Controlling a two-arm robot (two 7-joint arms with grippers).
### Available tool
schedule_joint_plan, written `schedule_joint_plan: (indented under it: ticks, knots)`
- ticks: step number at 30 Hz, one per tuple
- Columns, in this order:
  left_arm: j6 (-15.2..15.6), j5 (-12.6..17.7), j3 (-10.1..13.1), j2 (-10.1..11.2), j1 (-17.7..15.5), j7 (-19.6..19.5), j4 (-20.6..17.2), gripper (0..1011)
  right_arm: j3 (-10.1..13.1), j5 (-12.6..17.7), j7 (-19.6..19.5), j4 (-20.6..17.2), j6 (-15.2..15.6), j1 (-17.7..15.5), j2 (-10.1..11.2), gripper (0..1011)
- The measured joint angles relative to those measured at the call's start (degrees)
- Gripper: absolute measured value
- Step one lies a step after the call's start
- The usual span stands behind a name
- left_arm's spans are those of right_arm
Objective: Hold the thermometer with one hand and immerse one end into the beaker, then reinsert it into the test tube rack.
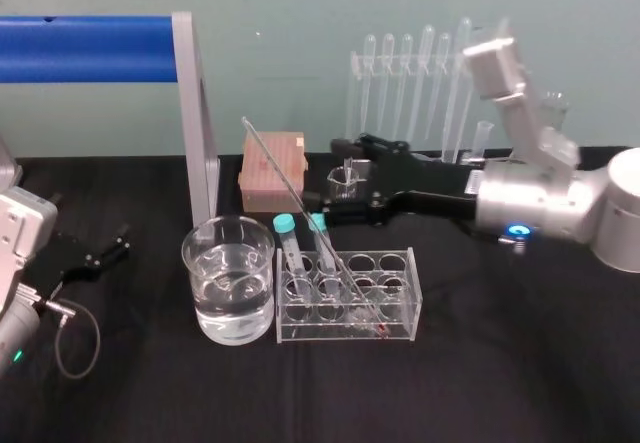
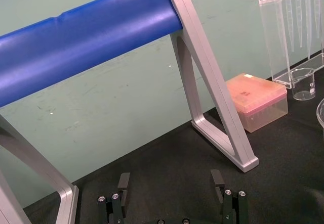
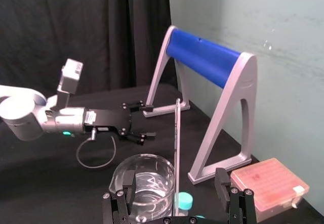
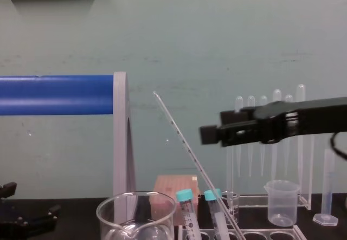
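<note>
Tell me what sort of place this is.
Probably a laboratory bench: a wide clear glass beaker, a pale translucent test tube rack, a long thin glass thermometer leaning in it, and clear plastic pipettes behind.

Black table, beaker of water just beside test tube rack, pink box and silver frame behind

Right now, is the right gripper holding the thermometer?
No, the thermometer leans in the rack, clear of the open right gripper to the right of it.

Green wall, black table (dark curtain)
</note>
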Motion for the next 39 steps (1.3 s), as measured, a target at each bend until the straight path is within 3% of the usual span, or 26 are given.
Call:
schedule_joint_plan:
  ticks: [4, 11, 39]
  knots:
    - [0.00, 0.00, 0.00, 0.00, 0.00, 0.00, 0.00, 1008, -3.17, -1.74, -0.03, 4.01, 0.61, 3.49, -3.03, 1003]
    - [0.00, 0.00, 0.00, 0.00, 0.00, 0.00, 0.00, 1008, -5.89, -3.42, -0.06, 7.90, 0.48, 6.29, -6.10, 1003]
    - [0.00, 0.00, 0.00, 0.00, 0.00, 0.00, 0.00, 1008, -6.97, -2.13, 0.41, 11.94, 1.76, 8.35, -8.00, 1003]
